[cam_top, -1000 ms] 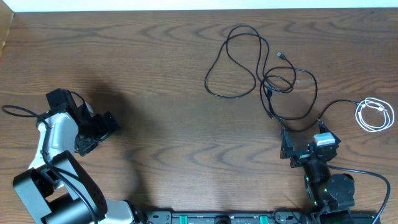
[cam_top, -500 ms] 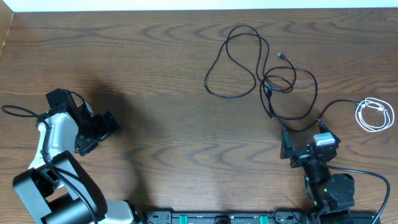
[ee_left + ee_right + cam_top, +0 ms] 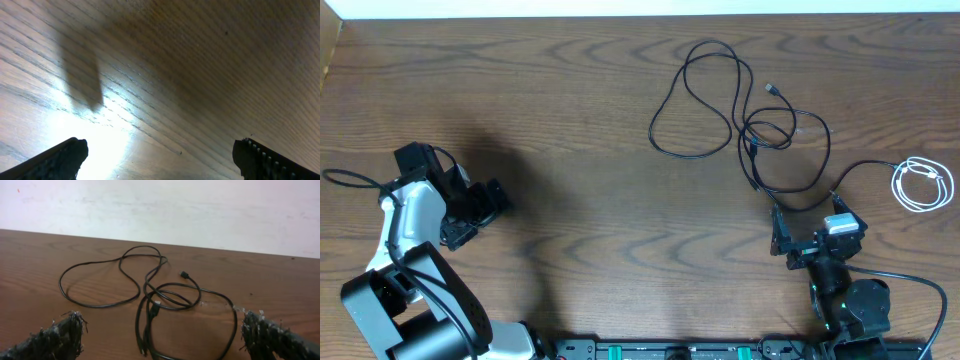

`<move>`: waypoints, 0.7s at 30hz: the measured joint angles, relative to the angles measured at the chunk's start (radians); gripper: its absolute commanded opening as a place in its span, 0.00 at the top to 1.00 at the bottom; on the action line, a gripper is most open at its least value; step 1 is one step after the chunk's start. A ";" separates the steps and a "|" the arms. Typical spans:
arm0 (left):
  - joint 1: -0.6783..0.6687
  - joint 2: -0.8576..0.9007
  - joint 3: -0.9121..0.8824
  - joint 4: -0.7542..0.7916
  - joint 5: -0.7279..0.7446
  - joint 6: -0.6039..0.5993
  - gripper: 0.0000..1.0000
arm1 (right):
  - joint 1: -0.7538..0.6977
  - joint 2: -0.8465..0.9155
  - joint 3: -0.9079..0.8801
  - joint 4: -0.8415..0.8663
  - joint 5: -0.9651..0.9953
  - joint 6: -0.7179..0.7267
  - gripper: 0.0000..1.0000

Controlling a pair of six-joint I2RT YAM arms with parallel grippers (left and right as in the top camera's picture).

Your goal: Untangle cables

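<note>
The black cables (image 3: 752, 138) lie on the far right part of the table (image 3: 570, 110), crossing one another in a loose tangle. One wide loop spreads to the left of the crossing. Tighter loops overlap on its right, and a small plug (image 3: 772, 90) lies just beyond them. From the tangle a long curve sweeps toward the near edge and passes close to the right gripper (image 3: 810, 232). Another black strand runs from beside that gripper out toward the white cable (image 3: 927, 176). The white cable sits coiled in a small ring by the right edge, apart from the tangle. Whether the strand touches the coil cannot be told.

The right wrist view shows the same black cables (image 3: 152, 304) straight ahead, flat on the wood. The plug (image 3: 184, 274) lies beyond the inner loops, and a pale wall (image 3: 200, 205) rises behind the table's far edge.

The right gripper sits just on the near side of the tangle, jaws spread wide and empty. Its fingers (image 3: 60, 337) fill the bottom corners of its own view, with only wood and cable between them.

The left gripper (image 3: 480, 214) is on the left side of the table, well apart from every cable. It too is spread wide with nothing in it, and its fingers (image 3: 60, 160) hang over bare wood.
</note>
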 measured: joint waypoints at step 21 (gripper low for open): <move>-0.275 -0.561 -0.001 0.003 -0.010 0.000 0.02 | 0.000 0.000 0.000 0.000 0.000 0.000 0.01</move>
